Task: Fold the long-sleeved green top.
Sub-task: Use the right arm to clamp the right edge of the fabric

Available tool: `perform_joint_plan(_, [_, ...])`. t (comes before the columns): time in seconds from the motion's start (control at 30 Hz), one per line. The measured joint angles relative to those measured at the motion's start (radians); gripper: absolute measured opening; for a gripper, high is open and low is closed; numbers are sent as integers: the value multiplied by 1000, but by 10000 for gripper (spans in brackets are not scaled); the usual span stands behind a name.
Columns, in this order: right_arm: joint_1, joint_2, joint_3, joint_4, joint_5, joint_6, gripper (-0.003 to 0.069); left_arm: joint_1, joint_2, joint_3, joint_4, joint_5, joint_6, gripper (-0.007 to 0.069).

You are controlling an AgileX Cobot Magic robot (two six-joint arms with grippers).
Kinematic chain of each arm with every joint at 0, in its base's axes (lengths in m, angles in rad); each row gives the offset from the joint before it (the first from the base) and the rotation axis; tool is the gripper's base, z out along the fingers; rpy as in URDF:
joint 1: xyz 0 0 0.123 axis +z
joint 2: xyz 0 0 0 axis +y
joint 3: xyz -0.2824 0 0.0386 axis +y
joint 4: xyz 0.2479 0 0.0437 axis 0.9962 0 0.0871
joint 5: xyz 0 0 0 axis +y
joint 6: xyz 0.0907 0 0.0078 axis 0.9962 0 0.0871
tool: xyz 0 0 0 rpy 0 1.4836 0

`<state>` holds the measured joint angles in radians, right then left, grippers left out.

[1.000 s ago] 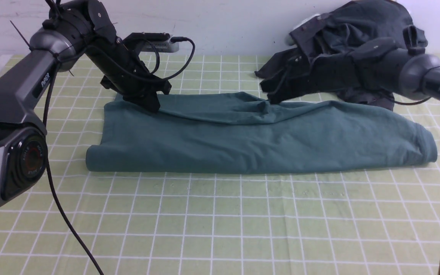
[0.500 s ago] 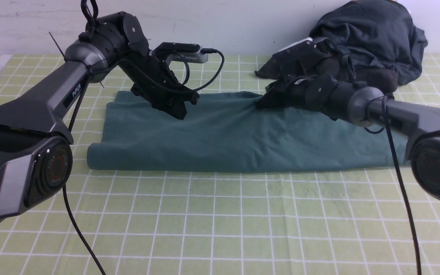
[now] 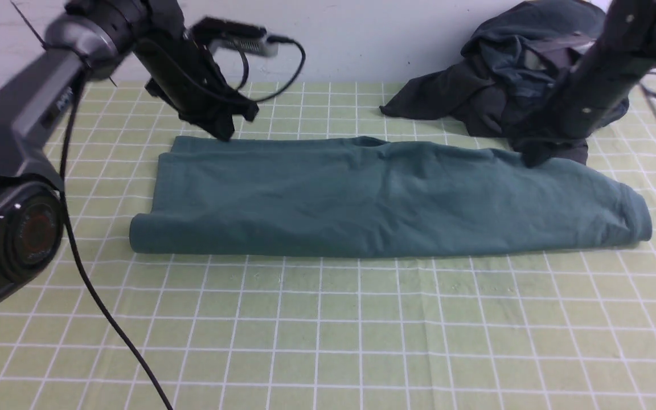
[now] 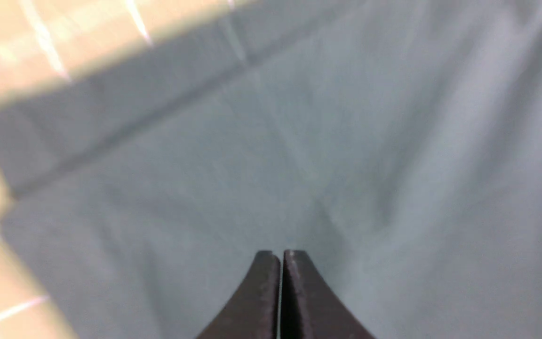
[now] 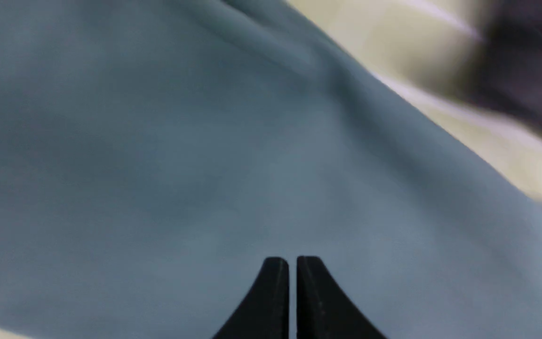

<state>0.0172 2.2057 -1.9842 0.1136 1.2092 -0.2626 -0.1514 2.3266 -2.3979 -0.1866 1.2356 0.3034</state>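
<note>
Saw the green long-sleeved top [image 3: 305,199] lying long and low across the gridded desk [image 3: 333,324], its left end double-layered (a narrow strip showed along the far side). Found the left gripper [image 3: 225,134] near that far edge, jaws together, and the right gripper [image 5: 292,259] over the top's right part, jaws just slightly apart. Could not tell about contact. Noticed dark garments [image 3: 533,51] heaped behind, toward the right.
</note>
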Motion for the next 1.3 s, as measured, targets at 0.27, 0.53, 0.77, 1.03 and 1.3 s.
perform_joint_plan(0.27, [-185,7,169,-114,-90,122,155,-1,-378,201,-5,2,21,-3])
perform_joint_plan(0.53, [-256,4,179,-32,-24,153,435,31,-889,809,-5,-30,87,-3])
perform_joint_plan(0.77, [-256,4,179,15,-21,177,497,75,-1299,1248,-3,-220,85,-3])
perform_joint_plan(1.03, [-256,58,179,111,-38,198,415,83,-1689,1619,12,-395,85,-3])
perform_joint_plan(1.3, [-257,63,169,149,-9,102,104,83,-1854,1780,15,-427,10,-3])
